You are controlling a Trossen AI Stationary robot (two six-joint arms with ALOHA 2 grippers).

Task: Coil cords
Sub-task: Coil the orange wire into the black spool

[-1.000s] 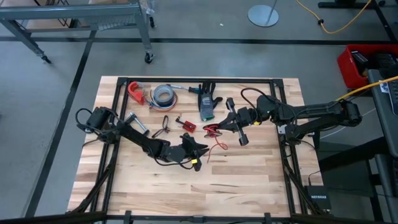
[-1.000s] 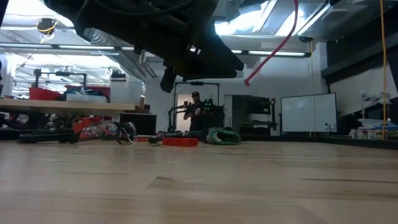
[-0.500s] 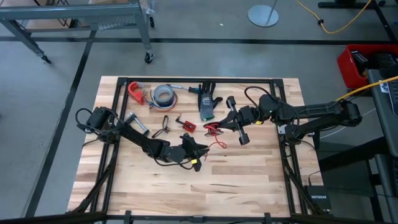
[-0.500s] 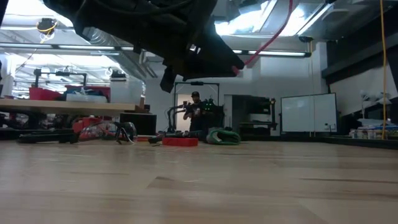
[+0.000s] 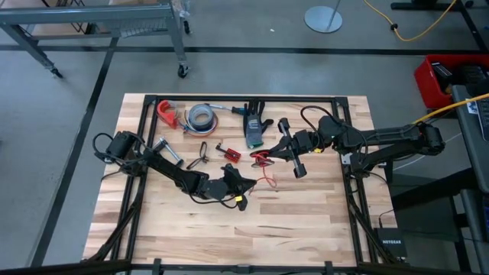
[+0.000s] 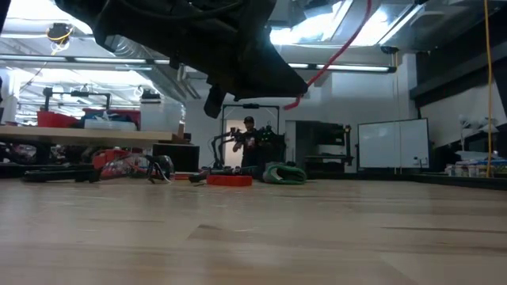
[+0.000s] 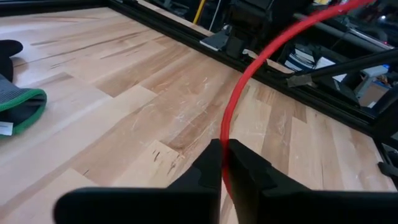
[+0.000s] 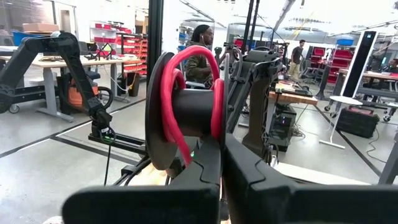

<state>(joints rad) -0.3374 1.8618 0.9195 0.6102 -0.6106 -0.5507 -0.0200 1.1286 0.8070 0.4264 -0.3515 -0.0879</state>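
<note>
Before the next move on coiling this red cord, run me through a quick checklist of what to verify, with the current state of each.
1. Left gripper shut on the red cord: ok, the lead runs pinched between its fingers.
2. Right gripper holding the black spool: ok.
3. Cord wound on the spool: ok, red turns wrap its hub.
4. Cord lifted off the table between the arms: ok in the low view.
5. Cord free of the green-cuffed glove: ok, glove lies apart.
6. Where the cord's free end lies: cannot tell.

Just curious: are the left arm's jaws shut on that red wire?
Shut: in its wrist view, the left gripper pinches the red wire between closed jaws.
</note>
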